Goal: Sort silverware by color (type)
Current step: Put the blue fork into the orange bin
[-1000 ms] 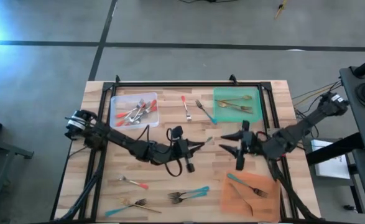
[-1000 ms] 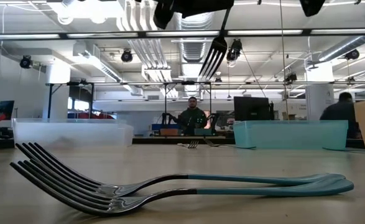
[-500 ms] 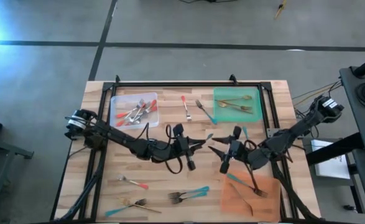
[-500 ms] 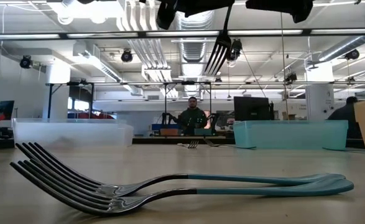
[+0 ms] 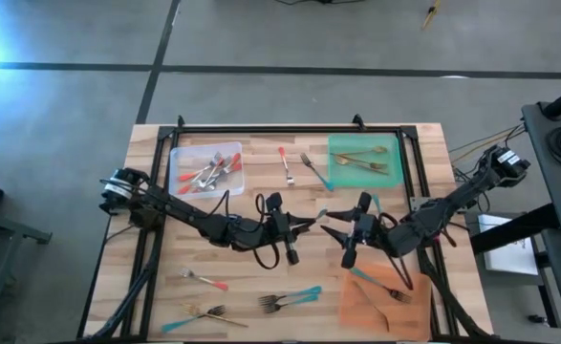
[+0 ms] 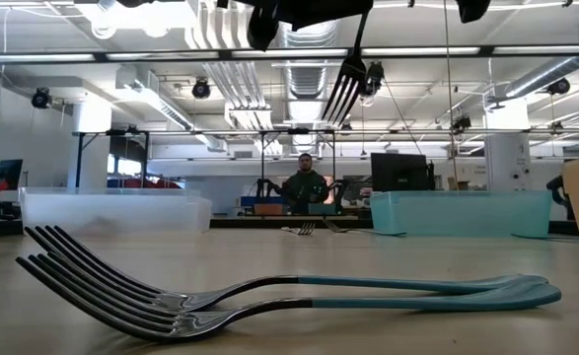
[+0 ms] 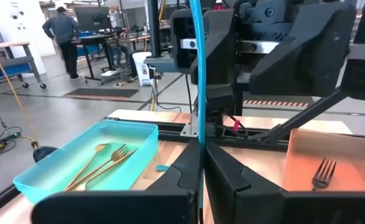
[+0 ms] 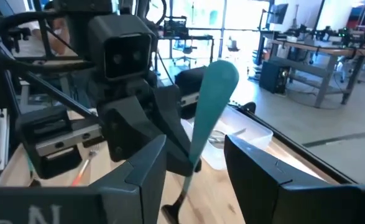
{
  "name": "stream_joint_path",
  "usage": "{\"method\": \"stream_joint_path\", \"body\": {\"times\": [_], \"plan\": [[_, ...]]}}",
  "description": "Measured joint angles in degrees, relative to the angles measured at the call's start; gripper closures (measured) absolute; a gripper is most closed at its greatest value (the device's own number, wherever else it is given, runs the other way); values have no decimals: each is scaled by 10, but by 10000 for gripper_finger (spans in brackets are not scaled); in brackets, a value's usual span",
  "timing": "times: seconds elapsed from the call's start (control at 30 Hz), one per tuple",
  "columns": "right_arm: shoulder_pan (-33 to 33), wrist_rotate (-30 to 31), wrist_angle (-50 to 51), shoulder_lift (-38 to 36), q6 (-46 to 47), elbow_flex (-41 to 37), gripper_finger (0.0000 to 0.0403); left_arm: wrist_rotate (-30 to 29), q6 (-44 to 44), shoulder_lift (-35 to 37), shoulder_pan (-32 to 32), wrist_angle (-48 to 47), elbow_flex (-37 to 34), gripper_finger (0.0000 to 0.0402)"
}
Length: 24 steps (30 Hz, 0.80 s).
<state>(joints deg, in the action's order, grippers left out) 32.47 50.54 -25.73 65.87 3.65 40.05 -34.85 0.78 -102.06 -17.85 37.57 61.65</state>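
Clear plastic tray [image 5: 181,158] at the far left already holding a cluster of red-handled silverware [image 5: 208,172], so that colour largely sorted. Along the near side of the table [image 5: 261,277], from left of centre to the centre, still loose: a red-handled piece [image 5: 206,280], a gold fork [image 5: 208,311] beside a teal handle, and two teal forks [image 5: 290,299] lying together. At centre, left end effector [image 5: 311,223] clamped on a teal fork [image 7: 196,68], lifted above the table and offered toward the right end effector [image 5: 340,235], fingers spread on either side of the teal handle without gripping yet; apparently a hand-over in progress. Farther back at centre, still unsorted: a red-handled piece [image 5: 285,164] and a teal-handled fork [image 5: 314,171]. To the right, green tray [image 5: 339,179] at the far side with gold pieces [image 5: 364,162], and orange tray [image 5: 356,308] at the near side with a couple of forks [image 5: 376,287]. Roughly half done by the look of it; seven or so items left.
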Motion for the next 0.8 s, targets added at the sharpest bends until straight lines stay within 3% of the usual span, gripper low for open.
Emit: {"method": "stream_joint_path", "body": {"times": [0.47,0.8], "plan": [[-14,-30,-37,0,-19,0,253,37,-11,0,-5,1,1,402],[-19,-30,-37,0,9,0,306,37,-11,0,-5,1,2,402]]}}
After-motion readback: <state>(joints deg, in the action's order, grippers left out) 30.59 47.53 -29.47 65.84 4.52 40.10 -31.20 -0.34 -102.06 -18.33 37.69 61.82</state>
